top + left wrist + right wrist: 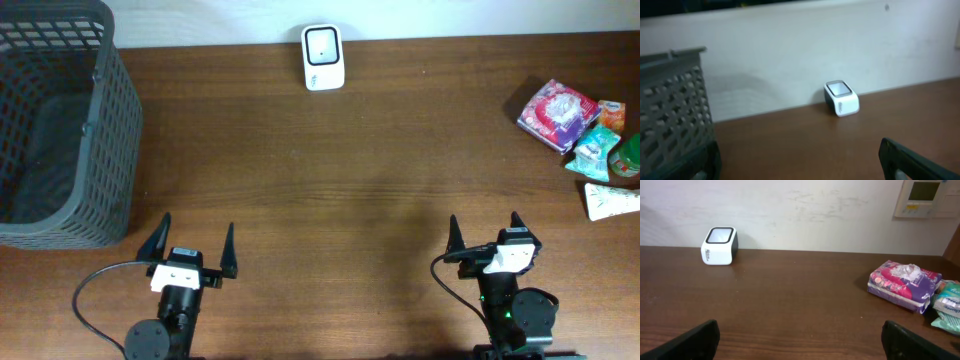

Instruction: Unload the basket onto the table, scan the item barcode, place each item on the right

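Now, both pairs of jaws stand spread, empty. The purple-pink pack (556,113) lies well ahead and right of our right jaws, the barcode scanner (323,57) far ahead-left. We judge the pack light, soft, crinkly-slick: pinch across its narrow width, gently.

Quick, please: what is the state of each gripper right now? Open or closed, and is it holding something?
Left gripper: open, holding nothing.
Right gripper: open, holding nothing.
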